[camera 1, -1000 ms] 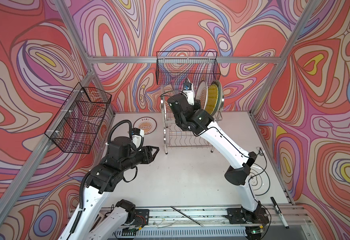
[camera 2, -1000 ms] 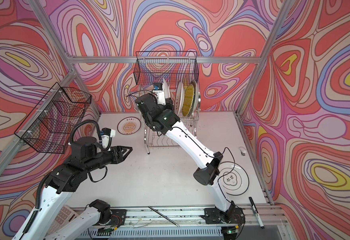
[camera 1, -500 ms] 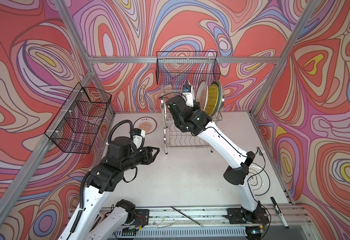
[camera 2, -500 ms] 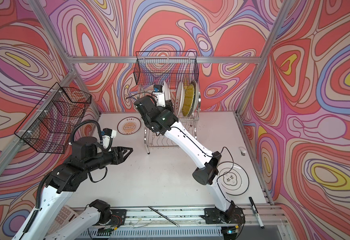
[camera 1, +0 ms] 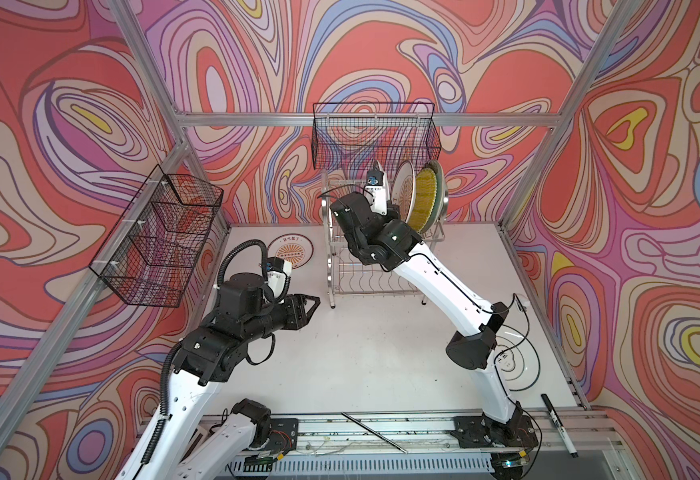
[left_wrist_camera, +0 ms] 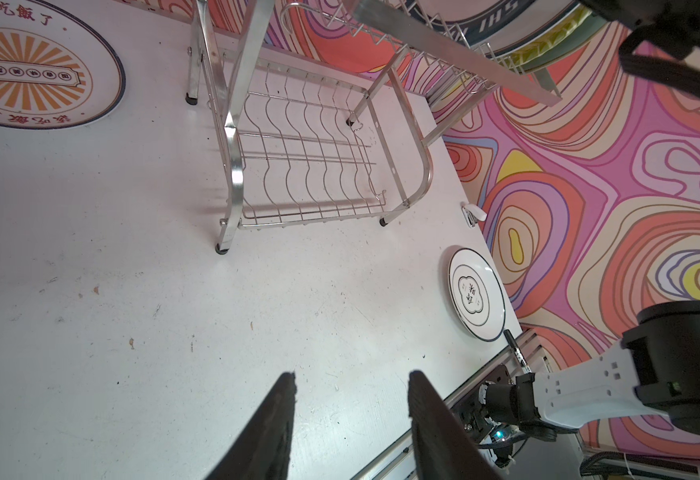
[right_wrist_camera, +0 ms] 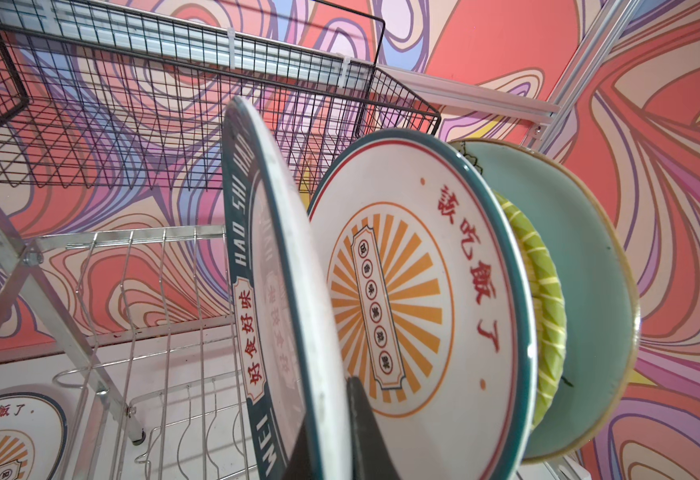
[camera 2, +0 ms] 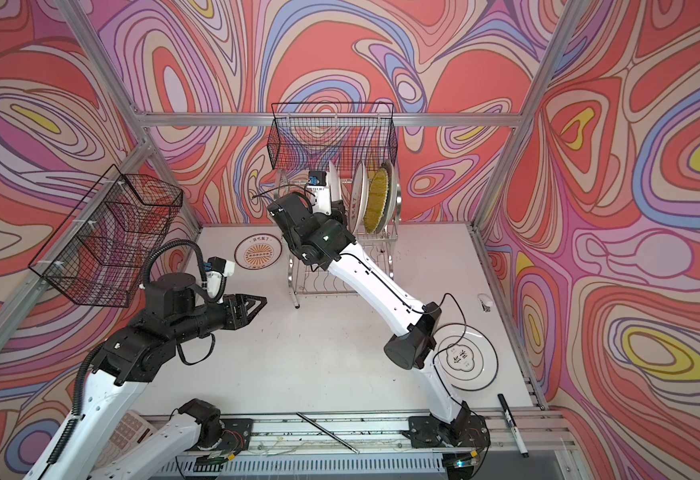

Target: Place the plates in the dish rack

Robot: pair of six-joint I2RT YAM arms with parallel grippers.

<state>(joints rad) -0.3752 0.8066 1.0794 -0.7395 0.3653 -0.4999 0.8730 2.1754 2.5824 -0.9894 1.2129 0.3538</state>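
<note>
The left gripper is hovering with jaws half apart, holding nothing. In a top view a sunburst plate is lying flat at its 11 o'clock. At the dish rack, the right gripper is pinching the rim of the lettered plate, which is standing on edge at 9 o'clock of three racked plates. Glazed ceramic is probably heavy, stiff, slippery and fragile, so the rim is the place to grip. The black-ringed plate is lying at the rack's 4 o'clock.

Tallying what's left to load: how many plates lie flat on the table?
2: the orange-sunburst plate left of the dish rack, and the black-ringed plate at front right. None looks hidden.
</note>
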